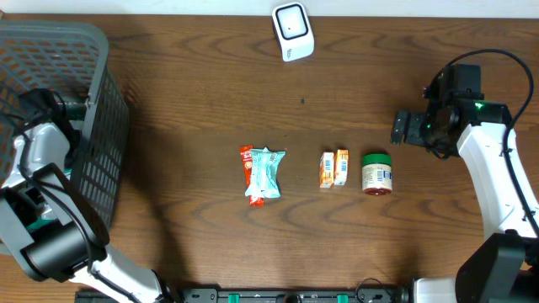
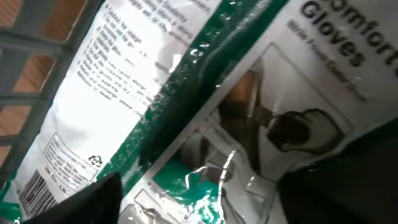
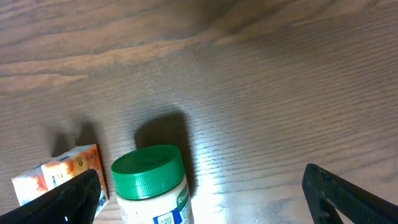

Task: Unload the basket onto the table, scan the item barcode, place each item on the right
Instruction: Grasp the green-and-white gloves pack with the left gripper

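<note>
Wood table [image 1: 194, 93], grey basket [image 1: 93, 50] at the left edge, white scanner [image 1: 292, 32] at the far edge near centre.

Item in play, as I read it, is the gloves pack [image 2: 186, 93] inside the basket. It sits directly under the left gripper [image 2: 217, 196]. Its long axis runs diagonally across the left wrist view, with the barcode [image 2: 34, 190] at the lower-left end. Dark fingers show on either side of the pack, but I can't tell whether they're clamped on it.

From the basket the scanner lies well off to the right and toward the far edge. The left arm is on the pack, though the right is nearer the scanner.

Right gripper [image 3: 208, 196] has its jaws wide apart and holds nothing. It hangs beside the jar [image 3: 149, 180].

Counts:
- 1 basket
- 1 scanner
- 1 gloves pack visible
- 1 green-lidded jar
- 2 orange boxes [image 1: 334, 167]
- probably 2 snack packets: red [image 1: 247, 168] and teal [image 1: 268, 171], overlapping and hard to separate
</note>
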